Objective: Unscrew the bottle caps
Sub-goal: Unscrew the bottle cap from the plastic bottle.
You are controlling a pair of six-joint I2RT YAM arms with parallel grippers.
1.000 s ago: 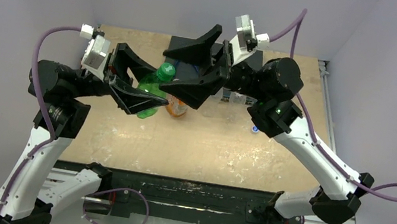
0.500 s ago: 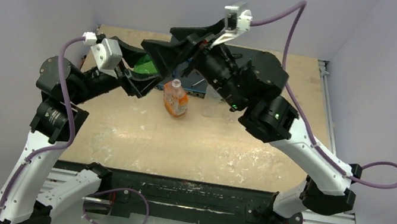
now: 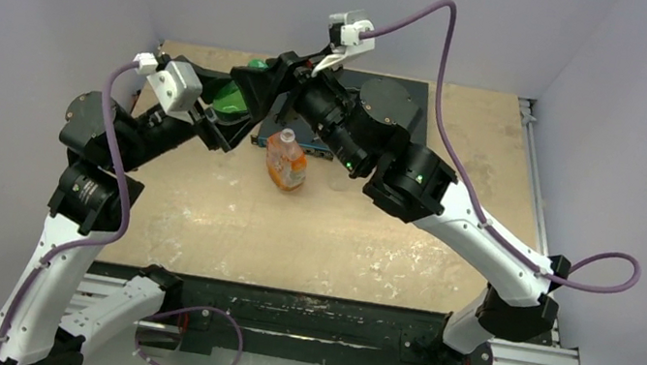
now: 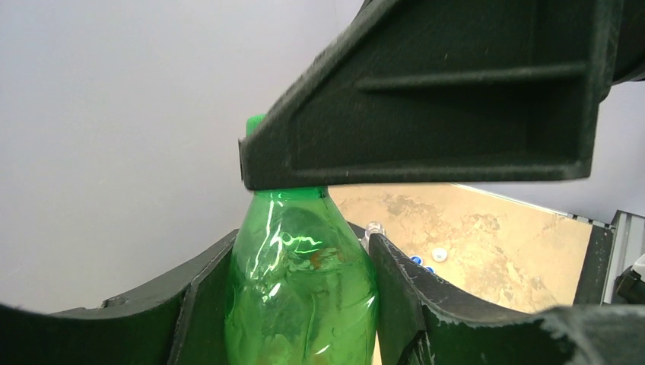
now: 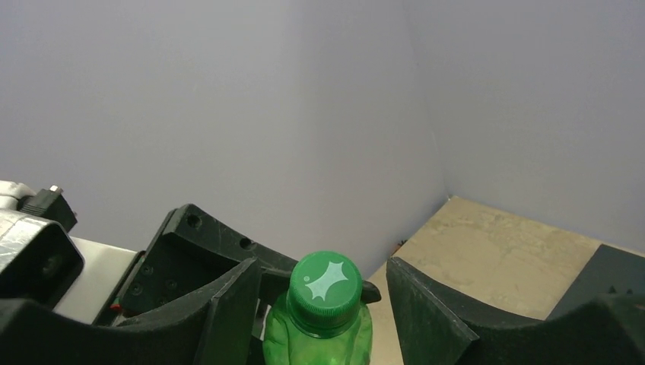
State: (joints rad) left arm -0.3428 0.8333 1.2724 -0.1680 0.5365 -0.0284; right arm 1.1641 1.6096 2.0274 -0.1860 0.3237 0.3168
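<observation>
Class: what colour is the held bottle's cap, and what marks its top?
Green cap, with a pale four-pointed star; clearest in right wrist view.

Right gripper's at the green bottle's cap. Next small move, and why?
Probably close the right gripper on the green cap: its fingers flank the cap with a gap each side, the cap is on, and the left gripper clamps the green bottle.
</observation>
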